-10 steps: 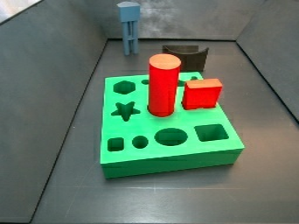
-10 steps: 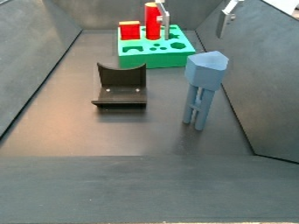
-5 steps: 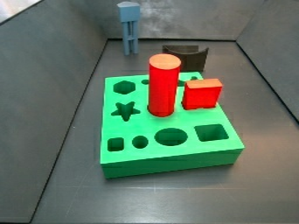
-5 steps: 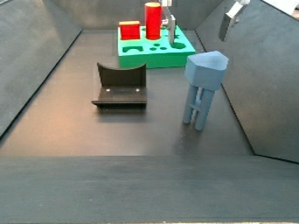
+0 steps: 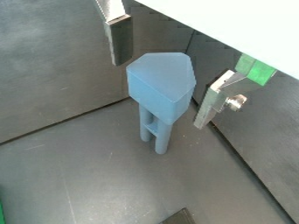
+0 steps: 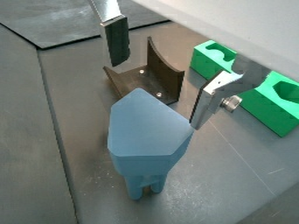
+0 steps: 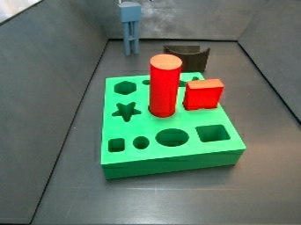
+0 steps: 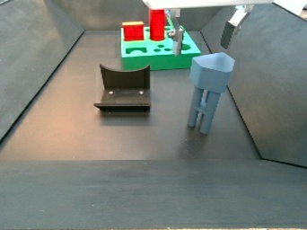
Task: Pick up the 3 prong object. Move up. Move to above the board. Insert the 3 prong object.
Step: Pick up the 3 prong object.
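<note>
Wrist views both show the gripper (image 5: 163, 57) spread wide above the 3 prong object (image 5: 160, 94), one finger (image 5: 118, 37) on each side of its blocky head and neither pad touching it. The blue piece stands upright on its thin prongs on the dark floor, well apart from the board (image 8: 157, 50), which sits at the far end of the bin in a side view with a red cylinder (image 7: 164, 85) and a red block (image 7: 205, 94) already seated in it. A black curved block (image 8: 122, 88) lies on the floor beside the piece, clear of it.

The main risk, as I judge it, is tipping. The piece is top-heavy on slim legs, so if one finger meets the head before its partner during the close, it may shove the piece over or twist it. Descending too far off-centre could also land a fingertip on the flat top of the head. A grip that catches only a corner of the angular head may let the piece rotate in the pads, leaving the prongs skewed and unable to enter the board's holes later.
</note>
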